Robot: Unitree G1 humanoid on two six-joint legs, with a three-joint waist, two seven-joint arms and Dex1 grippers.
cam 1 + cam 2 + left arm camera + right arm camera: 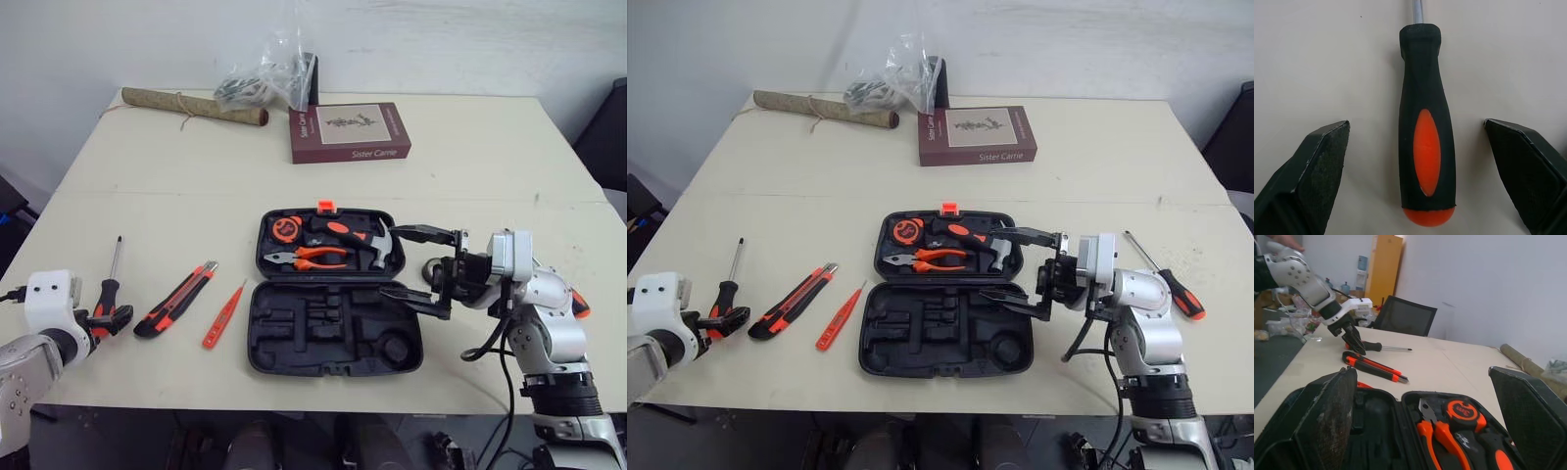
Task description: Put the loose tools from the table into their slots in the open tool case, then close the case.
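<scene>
The black tool case lies open mid-table. Its far half holds a tape measure, orange pliers and a hammer; the near half's slots are bare. Left of the case lie a voltage tester pen, a utility knife and a black-and-orange screwdriver. My left gripper is open, its fingers either side of that screwdriver's handle, not touching it. My right gripper is open over the case's right edge, holding nothing. A second screwdriver lies right of that arm.
A maroon book, a rolled mat and a plastic bag sit along the table's far side. Bare tabletop separates them from the tools. The table's front edge runs just below the case.
</scene>
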